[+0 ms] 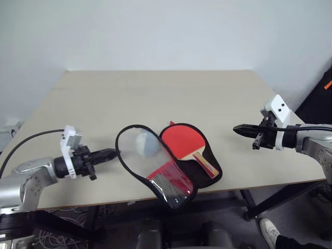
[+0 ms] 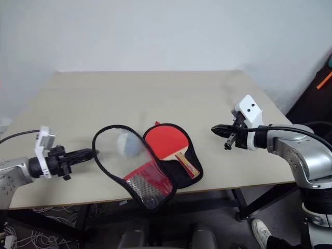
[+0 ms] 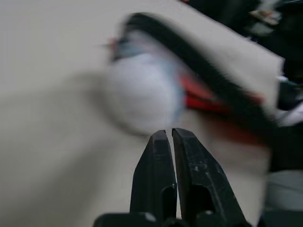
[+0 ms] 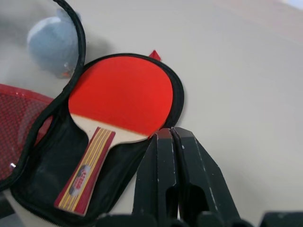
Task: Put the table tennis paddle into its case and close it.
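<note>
Both grippers, left [image 1: 111, 153] and right [image 1: 238, 128], closed on nothing, flanking the open case [image 1: 210, 174] without touching it. Paddle [image 1: 182, 140] already seated in the black-lined half; clear flap [image 1: 136, 155] standing up. Reopen left gripper, pinch flap rim, fold squarely over paddle.

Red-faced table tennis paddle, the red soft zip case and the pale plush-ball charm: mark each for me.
Red-faced table tennis paddle [image 1: 182, 141]: left eye view, middle of the rubber face.
Red soft zip case [image 1: 167, 179]: left eye view, the open flap's red mesh panel.
Pale plush-ball charm [image 4: 53, 43]: right wrist view, centre of the ball.
</note>
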`<move>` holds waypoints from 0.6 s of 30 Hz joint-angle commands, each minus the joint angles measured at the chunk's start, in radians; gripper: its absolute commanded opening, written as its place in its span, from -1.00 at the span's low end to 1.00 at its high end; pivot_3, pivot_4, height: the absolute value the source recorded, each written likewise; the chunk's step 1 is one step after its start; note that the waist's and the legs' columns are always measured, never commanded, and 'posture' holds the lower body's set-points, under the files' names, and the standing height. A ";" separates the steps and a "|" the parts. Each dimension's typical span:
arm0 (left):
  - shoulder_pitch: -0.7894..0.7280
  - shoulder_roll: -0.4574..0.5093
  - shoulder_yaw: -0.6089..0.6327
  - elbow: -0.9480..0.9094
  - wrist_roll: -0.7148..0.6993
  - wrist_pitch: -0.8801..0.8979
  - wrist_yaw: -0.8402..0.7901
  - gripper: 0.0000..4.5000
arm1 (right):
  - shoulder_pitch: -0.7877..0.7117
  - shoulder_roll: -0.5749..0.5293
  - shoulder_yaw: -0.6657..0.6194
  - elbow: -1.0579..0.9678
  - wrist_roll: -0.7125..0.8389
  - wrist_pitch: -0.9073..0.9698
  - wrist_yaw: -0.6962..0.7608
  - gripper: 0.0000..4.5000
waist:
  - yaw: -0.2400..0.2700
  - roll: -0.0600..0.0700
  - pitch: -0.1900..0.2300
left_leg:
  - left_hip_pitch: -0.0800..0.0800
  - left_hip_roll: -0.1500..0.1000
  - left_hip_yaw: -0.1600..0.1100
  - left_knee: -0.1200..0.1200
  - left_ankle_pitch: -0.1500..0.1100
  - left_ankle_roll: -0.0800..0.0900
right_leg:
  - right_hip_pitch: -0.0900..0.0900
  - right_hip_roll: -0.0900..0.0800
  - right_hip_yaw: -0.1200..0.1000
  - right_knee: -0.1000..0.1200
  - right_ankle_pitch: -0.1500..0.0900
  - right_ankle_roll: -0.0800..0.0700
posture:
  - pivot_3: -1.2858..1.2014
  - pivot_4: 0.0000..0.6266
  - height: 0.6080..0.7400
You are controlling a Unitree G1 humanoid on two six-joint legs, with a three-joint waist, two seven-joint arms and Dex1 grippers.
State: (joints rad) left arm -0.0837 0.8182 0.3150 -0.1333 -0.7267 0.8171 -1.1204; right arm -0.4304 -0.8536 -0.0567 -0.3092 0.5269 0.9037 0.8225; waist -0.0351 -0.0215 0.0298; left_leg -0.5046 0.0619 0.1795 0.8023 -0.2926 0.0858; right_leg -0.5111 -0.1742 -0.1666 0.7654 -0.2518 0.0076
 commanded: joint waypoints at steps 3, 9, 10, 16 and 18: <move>-0.121 -0.087 -0.101 -0.210 -0.136 0.112 0.103 -0.99 | -0.036 0.000 -0.012 0.011 -0.015 -0.018 -0.013 -1.00 | 0.001 0.001 0.000 | 0.000 0.000 0.001 0.000 0.000 0.000 | 0.000 0.001 0.000 0.000 0.000 0.000 | 0.03 -1.00 -0.30; -0.385 -0.355 -0.299 -0.178 -0.048 0.113 0.360 -0.99 | -0.064 0.020 -0.033 0.032 -0.014 -0.006 -0.045 -1.00 | 0.013 0.001 0.000 | 0.002 0.000 -0.001 0.004 0.000 0.000 | 0.008 0.001 -0.004 0.000 0.001 0.000 | 0.03 -1.00 -0.30; -0.412 -0.403 -0.332 -0.161 -0.020 0.106 0.404 -0.99 | -0.065 0.018 -0.039 0.037 -0.017 -0.008 -0.049 -1.00 | 0.014 0.001 0.000 | 0.002 0.000 -0.001 0.004 0.000 0.000 | 0.010 0.002 -0.004 -0.001 0.001 0.001 | 0.03 -1.00 -0.30; -0.411 -0.481 -0.388 -0.174 0.029 0.150 0.530 -0.99 | -0.044 0.013 -0.063 0.026 -0.011 -0.001 -0.069 -1.00 | 0.009 0.003 0.000 | 0.004 0.001 -0.004 0.005 0.000 0.000 | 0.013 0.003 -0.007 -0.001 0.001 0.001 | 0.03 -1.00 -0.30; -0.360 -0.456 -0.375 -0.218 -0.018 0.218 0.535 -0.99 | -0.021 0.014 -0.071 0.009 -0.008 0.003 -0.076 -1.00 | 0.010 0.003 0.000 | 0.004 0.002 -0.005 0.004 0.000 0.000 | 0.013 0.003 -0.008 -0.001 0.001 0.001 | 0.03 -1.00 -0.30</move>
State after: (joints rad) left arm -0.4651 0.3441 -0.0872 -0.2956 -0.7099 0.9918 -0.5935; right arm -0.4529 -0.8300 -0.0816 -0.2652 0.5111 0.9084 0.7570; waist -0.0253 -0.0181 0.0293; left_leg -0.5000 0.0641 0.1743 0.8067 -0.2925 0.0863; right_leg -0.4981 -0.1707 -0.1749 0.7641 -0.2507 0.0081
